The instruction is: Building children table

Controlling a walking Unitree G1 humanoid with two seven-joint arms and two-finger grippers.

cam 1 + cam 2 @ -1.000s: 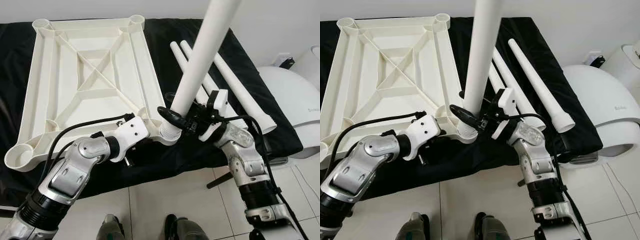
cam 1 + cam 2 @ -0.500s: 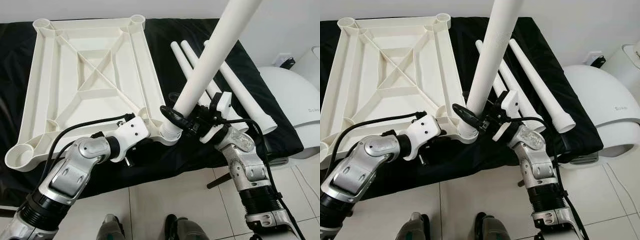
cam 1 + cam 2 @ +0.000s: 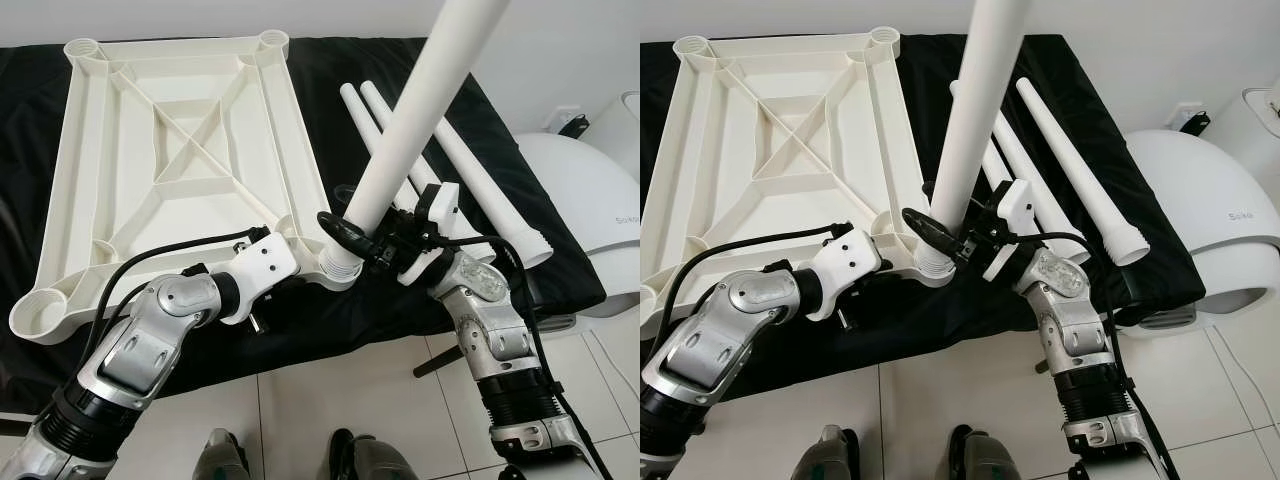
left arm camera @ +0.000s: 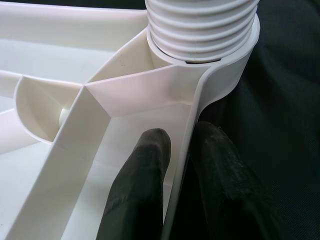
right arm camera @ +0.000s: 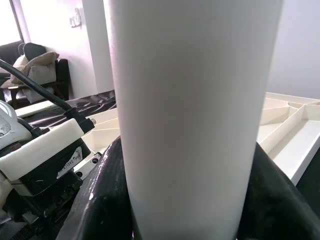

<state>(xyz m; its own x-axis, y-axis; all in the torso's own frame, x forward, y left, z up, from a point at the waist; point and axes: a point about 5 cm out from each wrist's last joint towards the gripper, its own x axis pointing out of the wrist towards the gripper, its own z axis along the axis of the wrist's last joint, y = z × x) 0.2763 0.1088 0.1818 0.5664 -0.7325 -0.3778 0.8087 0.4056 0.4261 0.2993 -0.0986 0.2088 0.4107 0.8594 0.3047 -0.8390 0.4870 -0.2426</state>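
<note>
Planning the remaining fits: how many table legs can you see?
4: one leg held by the right gripper in the tabletop's near corner socket; three loose legs on the black cloth, partly overlapped.

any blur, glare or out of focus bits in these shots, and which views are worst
Eye views: sharp and evenly lit, soft shadows only under the ribs of the upturned white plastic tabletop. Left wrist view: threaded end of the white plastic table leg crisp, the near black fingers soft. Right wrist view: worst, the leg so close it is a featureless pale blur.
</note>
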